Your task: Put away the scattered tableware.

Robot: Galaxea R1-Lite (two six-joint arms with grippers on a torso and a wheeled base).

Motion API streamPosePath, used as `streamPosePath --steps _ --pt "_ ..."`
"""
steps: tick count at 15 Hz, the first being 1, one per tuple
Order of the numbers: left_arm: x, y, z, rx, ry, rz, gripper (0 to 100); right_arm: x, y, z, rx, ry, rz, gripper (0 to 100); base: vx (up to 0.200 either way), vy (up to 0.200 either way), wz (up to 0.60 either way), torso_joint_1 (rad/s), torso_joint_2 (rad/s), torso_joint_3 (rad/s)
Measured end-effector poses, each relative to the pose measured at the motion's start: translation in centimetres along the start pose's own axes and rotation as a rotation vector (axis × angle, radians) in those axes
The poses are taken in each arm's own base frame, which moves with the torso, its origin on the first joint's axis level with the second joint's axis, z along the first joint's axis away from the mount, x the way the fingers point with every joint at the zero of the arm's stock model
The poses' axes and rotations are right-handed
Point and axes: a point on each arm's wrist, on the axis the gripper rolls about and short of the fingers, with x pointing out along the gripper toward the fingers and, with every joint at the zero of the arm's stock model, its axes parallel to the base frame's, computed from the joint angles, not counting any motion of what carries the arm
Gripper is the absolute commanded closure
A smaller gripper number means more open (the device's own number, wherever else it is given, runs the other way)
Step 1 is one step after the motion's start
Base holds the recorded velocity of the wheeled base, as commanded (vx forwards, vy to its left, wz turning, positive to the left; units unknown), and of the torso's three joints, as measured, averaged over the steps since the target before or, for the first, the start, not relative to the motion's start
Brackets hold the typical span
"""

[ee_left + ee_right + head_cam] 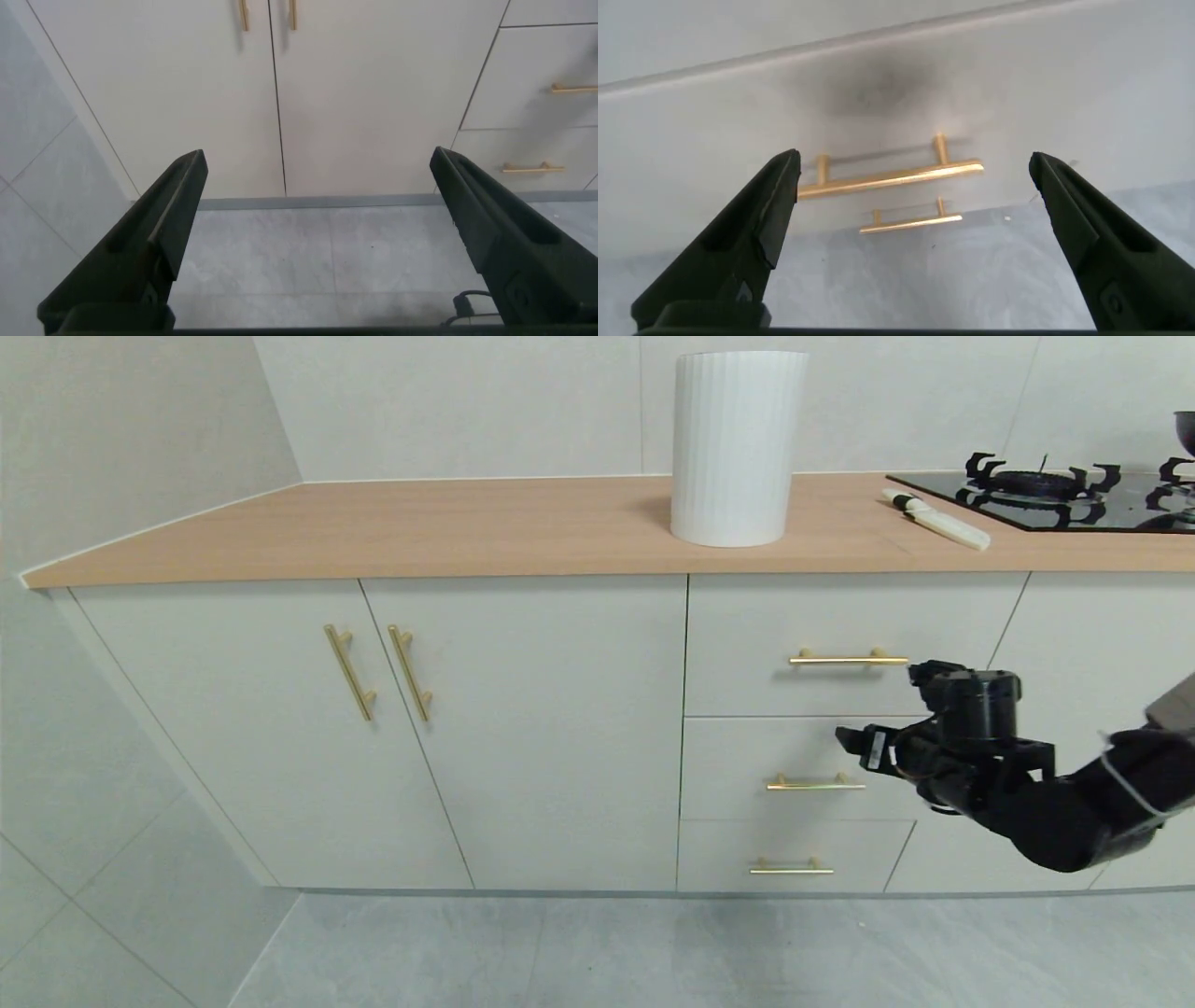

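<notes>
Just before the middle drawer handle [815,785], the right gripper [859,745] spreads wide; the left gripper [318,157] gapes too. What looks like a cream utensil [936,520] lies on the countertop [467,527] beside the hob [1055,499].

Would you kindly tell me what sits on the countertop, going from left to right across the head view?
white ribbed cylinder → pale long utensil → burner grate of the black hob
</notes>
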Motion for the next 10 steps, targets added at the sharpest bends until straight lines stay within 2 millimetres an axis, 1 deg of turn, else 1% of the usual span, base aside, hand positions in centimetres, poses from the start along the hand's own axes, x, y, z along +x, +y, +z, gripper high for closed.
streamPosePath --steps 3,4,5,8,10 --pt "0.0 0.0 0.0 0.000 0.000 0.000 0 -7.4 -1.0 3.2 -0.003 -0.115 0.011 0 0.000 0.000 0.00 0.000 0.00 0.000" --pt "0.0 0.0 0.0 0.000 0.000 0.000 0 -9.7 -1.5 3.9 -0.010 -0.155 0.014 0 0.000 0.000 0.00 0.000 0.00 0.000" --pt "0.0 0.0 0.0 -0.001 0.000 0.000 0 -12.5 -2.1 4.6 -0.025 -0.204 0.018 0 0.000 0.000 0.00 0.000 0.00 0.000" --pt "0.0 0.0 0.0 -0.001 0.000 0.000 0 -20.2 -4.2 5.4 -0.088 -0.315 0.008 0 0.000 0.000 0.00 0.000 0.00 0.000" --pt "0.0 0.0 0.0 0.000 0.000 0.000 0 -25.1 -5.9 5.0 -0.137 -0.348 -0.011 0 0.000 0.000 0.00 0.000 0.00 0.000"
